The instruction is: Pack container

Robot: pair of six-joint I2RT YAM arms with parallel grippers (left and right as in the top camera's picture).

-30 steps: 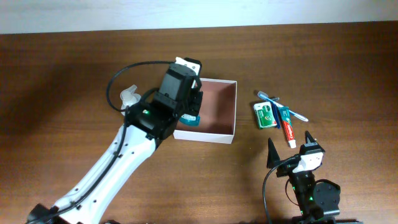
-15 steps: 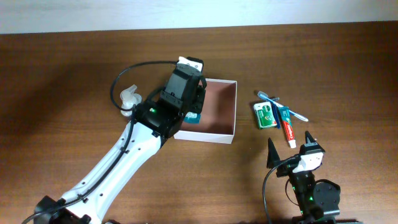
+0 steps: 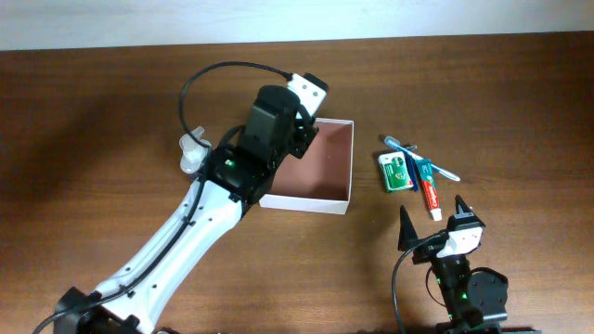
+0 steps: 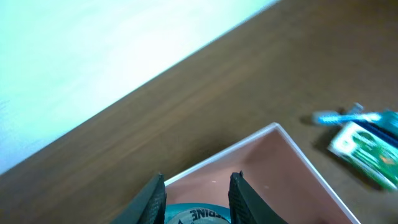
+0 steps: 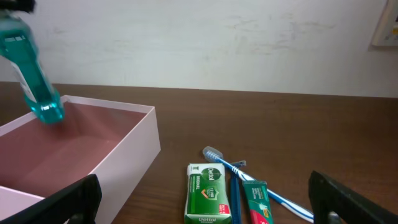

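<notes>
The container [image 3: 351, 160] is a shallow square box with white walls and a pinkish-brown inside, at the table's middle. It also shows in the left wrist view [image 4: 273, 165] and the right wrist view [image 5: 127, 158]. My left gripper [image 4: 197, 180] is shut on a teal bottle [image 4: 198, 215] and holds it over the container's left part. The bottle hangs neck up, its base at about the height of the box's rim, in the right wrist view [image 5: 35, 87]. In the overhead view the wrist hides it. My right gripper [image 3: 432, 219] is open and empty near the front edge.
A green-and-white packet [image 3: 395, 172], a blue toothbrush [image 3: 425, 160] and a toothpaste tube [image 3: 428, 192] lie right of the container. They also show in the right wrist view, with a blue razor [image 5: 235, 198]. A white spray bottle [image 3: 193, 148] lies left of my left arm.
My left arm has moved right and farther over the container with the teal bottle, which the wrist now hides in the overhead view. The right arm has not moved.
</notes>
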